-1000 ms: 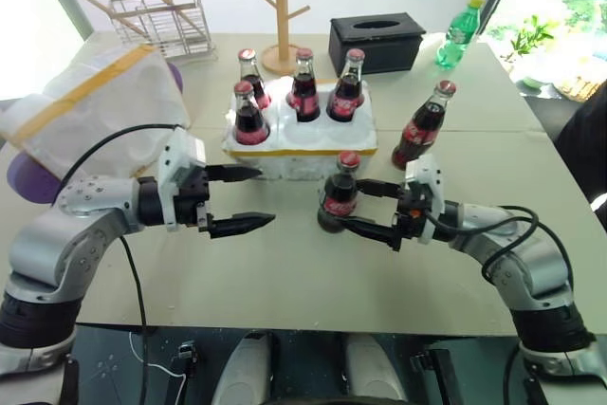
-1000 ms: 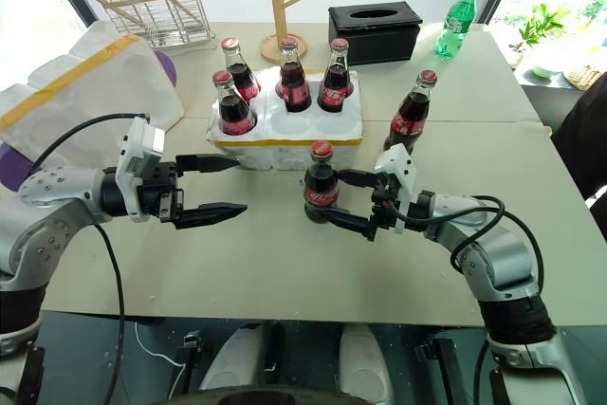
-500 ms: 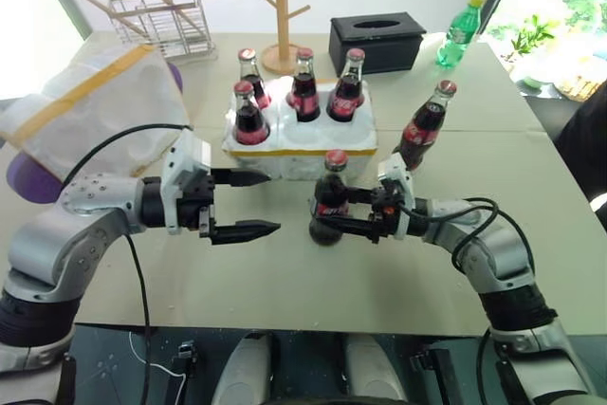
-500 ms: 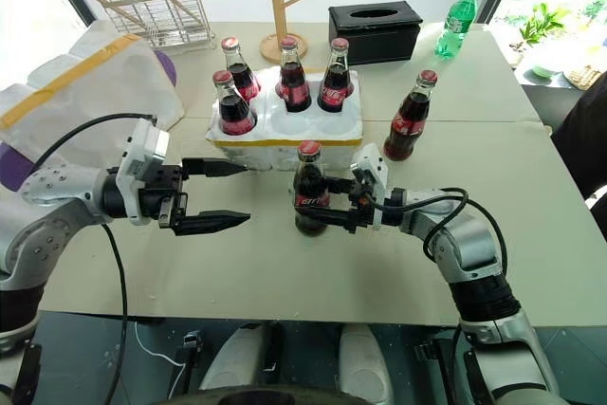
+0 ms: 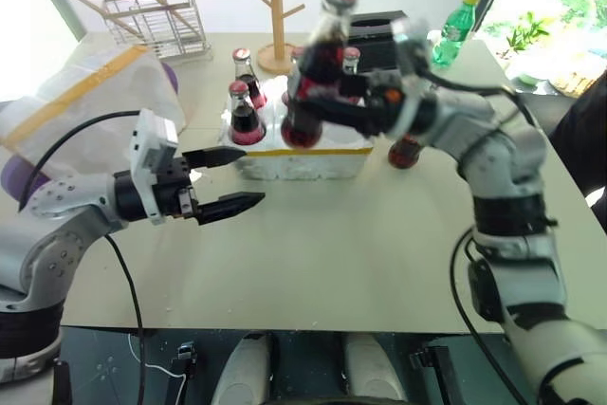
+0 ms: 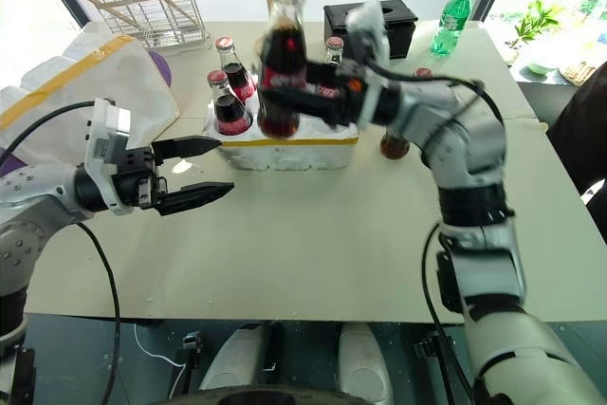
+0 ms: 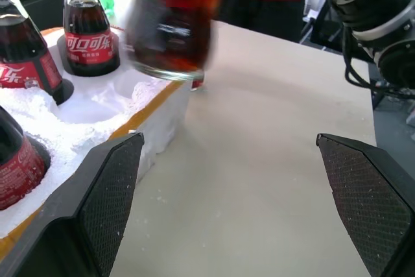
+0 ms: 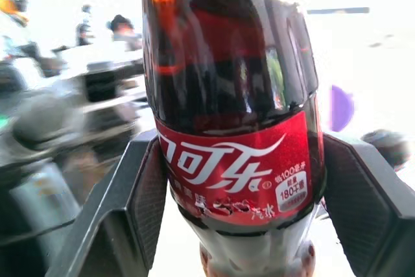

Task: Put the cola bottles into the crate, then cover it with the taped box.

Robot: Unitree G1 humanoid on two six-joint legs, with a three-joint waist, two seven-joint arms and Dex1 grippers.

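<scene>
My right gripper is shut on a cola bottle with a red cap and red label, and holds it upright in the air over the crate's front edge. The crate is a low white styrofoam tray with a yellow tape band. Several more cola bottles stand in its wells. Another cola bottle stands on the table right of the crate, partly behind my right arm. My left gripper hangs open and empty left of the crate. The taped box lies at far left.
At the back of the beige table stand a wire rack, a wooden mug tree, a black tissue box and a green plastic bottle. A purple object peeks from under the taped box.
My right gripper closed on the cola bottle that stood in front of the crate and lifted it high, up and toward the crate. The left gripper stayed open and rose only slightly.
</scene>
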